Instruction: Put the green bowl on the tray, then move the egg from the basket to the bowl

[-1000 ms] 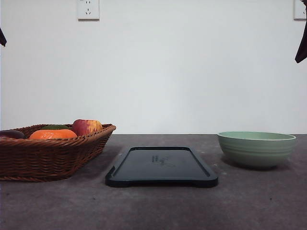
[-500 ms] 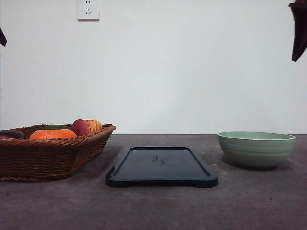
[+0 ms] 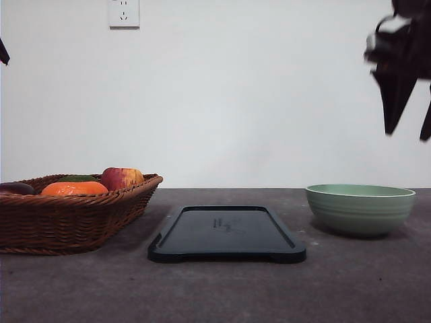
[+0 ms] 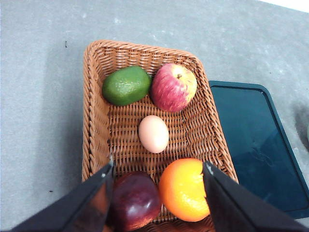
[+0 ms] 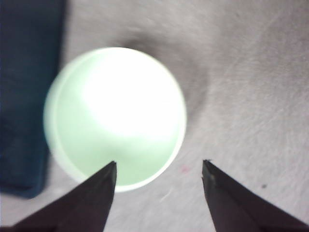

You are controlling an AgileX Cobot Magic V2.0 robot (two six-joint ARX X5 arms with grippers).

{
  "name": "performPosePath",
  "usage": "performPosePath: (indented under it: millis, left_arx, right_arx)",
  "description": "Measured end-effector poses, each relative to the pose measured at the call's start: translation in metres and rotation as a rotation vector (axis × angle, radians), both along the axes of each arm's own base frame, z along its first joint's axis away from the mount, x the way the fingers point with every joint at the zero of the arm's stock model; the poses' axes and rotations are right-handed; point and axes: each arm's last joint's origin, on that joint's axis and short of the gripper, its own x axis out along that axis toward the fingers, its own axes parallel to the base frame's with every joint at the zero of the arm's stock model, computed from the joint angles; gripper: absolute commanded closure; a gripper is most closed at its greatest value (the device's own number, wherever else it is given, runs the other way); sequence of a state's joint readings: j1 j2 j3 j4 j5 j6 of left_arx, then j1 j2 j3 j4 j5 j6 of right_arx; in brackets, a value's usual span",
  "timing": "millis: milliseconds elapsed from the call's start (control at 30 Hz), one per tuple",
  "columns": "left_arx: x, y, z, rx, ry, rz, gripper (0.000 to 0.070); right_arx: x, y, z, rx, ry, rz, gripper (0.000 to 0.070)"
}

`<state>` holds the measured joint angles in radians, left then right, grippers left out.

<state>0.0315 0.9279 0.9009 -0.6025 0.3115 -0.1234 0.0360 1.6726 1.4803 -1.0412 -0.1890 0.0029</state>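
Fingers of right gripper (image 5: 159,193): spread, empty, above round sage-green ridged bowl (image 3: 360,208) on grey tabletop (image 3: 215,289), right of dark rectangular tray (image 3: 227,233). Left gripper (image 4: 157,193): spread over brown wicker basket (image 4: 96,121) holding pale-brown egg (image 4: 153,134).

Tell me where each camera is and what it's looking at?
Front: low at table level, facing the wall; basket, tray, green bowl, right gripper high above it.
Left wrist: looks down between open fingers at the egg.
Right wrist: looks down between open fingers at the bowl.
All three share the tray.
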Motion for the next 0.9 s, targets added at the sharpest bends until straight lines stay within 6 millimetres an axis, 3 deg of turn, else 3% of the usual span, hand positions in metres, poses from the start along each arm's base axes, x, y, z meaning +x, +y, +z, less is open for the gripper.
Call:
performPosePath:
  millis: [533,733,800,900]
  left_arx:
    - [0.0,0.0,0.0,0.0,0.0,0.0,0.0339]
    - [0.0,0.0,0.0,0.0,0.0,0.0,0.0339]
    - [0.0,0.0,0.0,0.0,0.0,0.0,0.0339]
    - [0.0,0.0,0.0,0.0,0.0,0.0,0.0339]
  right_arx:
    - [0.036,0.001,-0.065,-0.013,0.144,0.004,0.0371]
    - [0.039,0.001,-0.072,-0.013,0.162,0.004,0.0645]
    - [0.039,0.001,-0.072,-0.014,0.161,0.004,0.0692]
    - [0.039,0.001,-0.072,-0.018,0.162,0.004,0.0697]
